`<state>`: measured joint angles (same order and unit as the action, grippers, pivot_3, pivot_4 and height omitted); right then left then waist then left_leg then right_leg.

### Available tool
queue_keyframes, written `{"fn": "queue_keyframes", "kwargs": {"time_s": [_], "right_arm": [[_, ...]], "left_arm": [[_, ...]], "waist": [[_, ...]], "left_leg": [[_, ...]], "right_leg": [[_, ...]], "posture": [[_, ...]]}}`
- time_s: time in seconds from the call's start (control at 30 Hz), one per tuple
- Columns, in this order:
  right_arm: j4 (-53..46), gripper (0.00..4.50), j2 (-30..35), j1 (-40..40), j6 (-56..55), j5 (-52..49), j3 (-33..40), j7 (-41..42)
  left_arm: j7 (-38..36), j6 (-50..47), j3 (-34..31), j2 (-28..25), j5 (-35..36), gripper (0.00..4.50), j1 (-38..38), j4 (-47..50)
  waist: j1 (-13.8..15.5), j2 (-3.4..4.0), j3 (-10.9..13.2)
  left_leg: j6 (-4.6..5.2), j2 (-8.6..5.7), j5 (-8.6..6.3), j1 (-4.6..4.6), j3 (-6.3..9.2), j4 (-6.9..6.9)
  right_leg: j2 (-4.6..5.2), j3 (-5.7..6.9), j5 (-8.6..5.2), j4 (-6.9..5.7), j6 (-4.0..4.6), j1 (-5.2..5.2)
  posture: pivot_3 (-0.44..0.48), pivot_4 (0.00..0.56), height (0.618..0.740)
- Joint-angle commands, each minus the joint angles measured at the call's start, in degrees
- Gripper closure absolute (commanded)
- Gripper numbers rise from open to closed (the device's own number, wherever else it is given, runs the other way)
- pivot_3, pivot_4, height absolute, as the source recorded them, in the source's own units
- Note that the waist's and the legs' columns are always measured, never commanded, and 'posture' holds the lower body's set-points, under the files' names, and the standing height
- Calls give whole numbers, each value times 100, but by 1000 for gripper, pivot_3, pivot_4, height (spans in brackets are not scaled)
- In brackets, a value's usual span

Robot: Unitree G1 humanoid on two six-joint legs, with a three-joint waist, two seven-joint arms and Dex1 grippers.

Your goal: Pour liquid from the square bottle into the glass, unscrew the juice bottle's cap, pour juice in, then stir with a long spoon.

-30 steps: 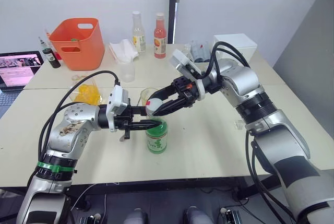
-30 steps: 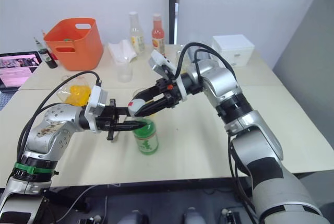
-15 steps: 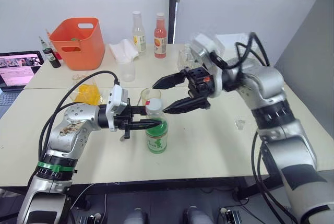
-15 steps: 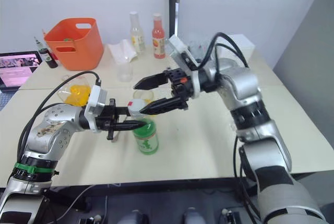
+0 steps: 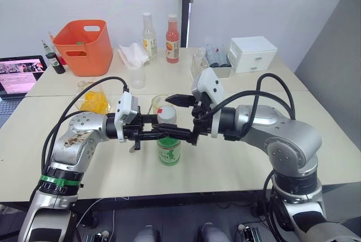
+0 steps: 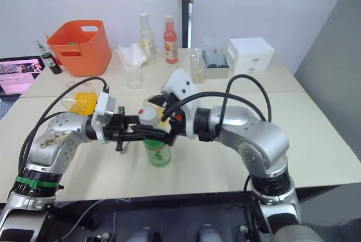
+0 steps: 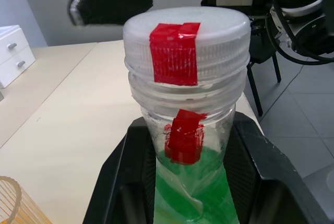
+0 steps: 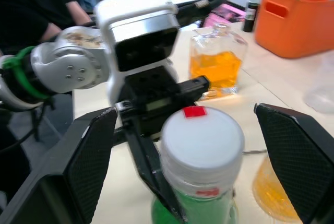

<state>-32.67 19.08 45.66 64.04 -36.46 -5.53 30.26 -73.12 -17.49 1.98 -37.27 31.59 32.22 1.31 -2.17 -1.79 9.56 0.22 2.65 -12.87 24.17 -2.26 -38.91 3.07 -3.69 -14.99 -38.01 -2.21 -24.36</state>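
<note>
Right gripper [image 5: 181, 119] let go of the cap [image 5: 166, 113], swung away, now back with fingers spread either side of it: a regrasp mid-unscrewing. Left gripper [image 5: 163, 133] clamps the juice bottle [image 5: 168, 147] by its neck, near the worktop's front edge; cap still seated

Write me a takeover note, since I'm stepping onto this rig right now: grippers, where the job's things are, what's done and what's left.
Left gripper: jaws shut on the juice bottle at its neck, holding it upright on the table.
Right gripper: jaws open on either side of the cap, not gripping it.
The cap is on the bottle.
Glass stands just behind the bottle, with orange-yellow liquid in it; square bottle on the robot's left.
Done: apparently the first pour.
Left: unscrew the cap, pour juice, stir. I cannot make out the long spoon.
</note>
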Motion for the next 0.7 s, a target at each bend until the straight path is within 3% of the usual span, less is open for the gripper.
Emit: {"fn": "queue_keyframes", "kwargs": {"time_s": [0.03,0.37,0.5,0.63,0.7], "right_arm": [[-242,53,-1,51,138,-137,243,-274],[-94,53,66,-61,158,-275,193,-271],[20,1142,89,-82,69,-269,156,-255],[88,2547,98,-86,-5,-253,123,-260],[101,2783,91,-86,-26,-257,119,-268]], "left_arm": [[23,-35,31,-72,-179,3118,-62,-37],[4,-25,35,-83,-181,3118,-77,-7],[6,-29,32,-96,-187,3118,-82,2],[6,-36,22,-110,-184,3118,-82,8],[6,-35,17,-120,-189,3118,-84,8]], "waist": [[-2,0,0],[-8,0,0],[-10,0,0],[-11,0,0],[-11,0,0]], "left_leg": [[0,0,0,0,0,0],[0,0,0,0,0,1],[0,0,0,0,0,1],[0,0,0,0,1,1],[0,0,0,0,1,0]], "right_leg": [[0,0,0,0,0,0],[-1,0,0,3,0,1],[-1,0,0,3,0,1],[-1,0,0,3,-1,1],[-1,0,0,3,-1,2]], "posture": [[0,150,715],[0,150,715],[0,150,715],[0,150,715],[0,150,715]]}}
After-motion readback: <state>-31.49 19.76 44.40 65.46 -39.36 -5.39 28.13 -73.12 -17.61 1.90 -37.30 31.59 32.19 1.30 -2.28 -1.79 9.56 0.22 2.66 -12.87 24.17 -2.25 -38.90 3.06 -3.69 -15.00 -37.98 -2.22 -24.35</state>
